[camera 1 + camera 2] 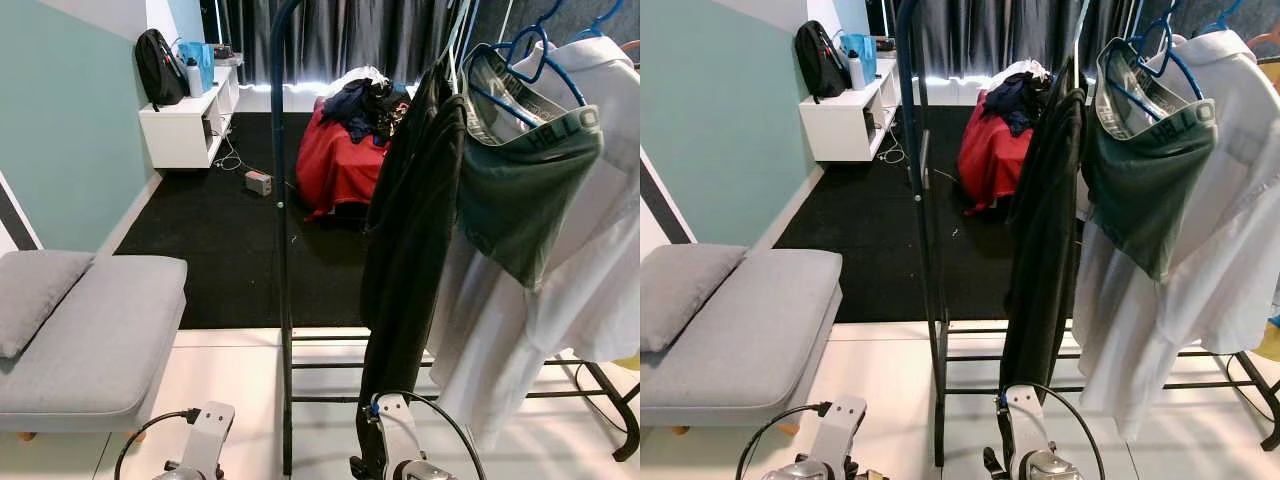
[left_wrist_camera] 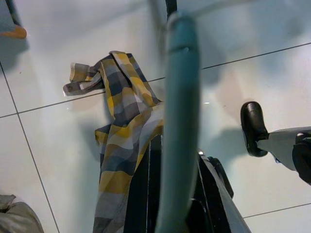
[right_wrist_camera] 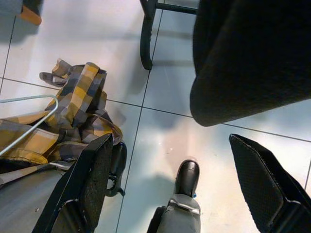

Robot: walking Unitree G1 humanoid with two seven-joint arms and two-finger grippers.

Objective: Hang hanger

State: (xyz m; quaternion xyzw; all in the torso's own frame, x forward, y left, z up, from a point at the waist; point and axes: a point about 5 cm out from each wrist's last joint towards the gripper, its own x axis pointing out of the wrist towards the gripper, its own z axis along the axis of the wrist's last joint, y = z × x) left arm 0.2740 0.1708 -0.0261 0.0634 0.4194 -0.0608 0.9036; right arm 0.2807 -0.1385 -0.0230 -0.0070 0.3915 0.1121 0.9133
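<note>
- Closest to the lens, the left gripper is clamping its two black fingers on a smooth teal plastic hanger, which is carrying a soft yellow-and-grey checked shirt that is draping down over the glossy white tiled floor.
- Just beside it, the right gripper is holding its ribbed black fingers spread wide and empty, with the hem of a matte black hanging garment ahead of it.
- Judging by this, the carrying step is in hand: the hanger is sitting low at the robot's side, not yet hung.
- Above and ahead, the dark metal clothes rack is waiting; the next move is calling for lifting the hook over its top rail, beside the white shirt.
</note>
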